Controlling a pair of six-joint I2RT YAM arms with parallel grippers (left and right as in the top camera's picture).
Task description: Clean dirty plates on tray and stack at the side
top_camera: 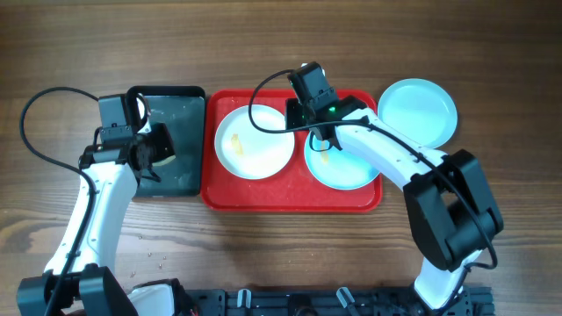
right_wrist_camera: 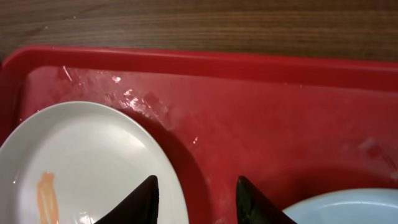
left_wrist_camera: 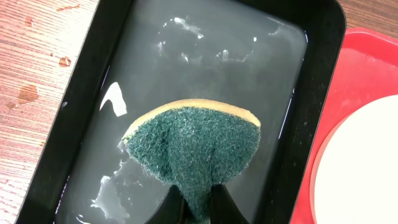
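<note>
**Sponge clamped over the black tray, right fingers spread above the red tray**

The large red rectangular plastic tray [top_camera: 290, 200] lies mid-table, its left rim just beside the narrower black plastic tray [top_camera: 180, 101]. On its floor sit two plates. The round white shallow plate [top_camera: 255, 140] is at the left, with a yellowish streak [right_wrist_camera: 45, 196] on its face. The pale turquoise round plate [top_camera: 344, 171] is at the right, partly under the right arm. The two rims are close together, leaving a narrow strip of red between them. A broader band of wet, glistening red floor lies open along the far rim.

A second pale turquoise plate [top_camera: 420, 110] rests on the brown wooden table [top_camera: 105, 44], just off the tray's far right corner.

The left gripper [left_wrist_camera: 196, 198] is clenched on a green scouring sponge with a yellow backing [left_wrist_camera: 196, 146], above the black tray's watery floor. There is free room on every side of it inside the black rim.

The right gripper [right_wrist_camera: 196, 199] hangs over the gap between the two plates, its fingers spread and holding nothing.
</note>
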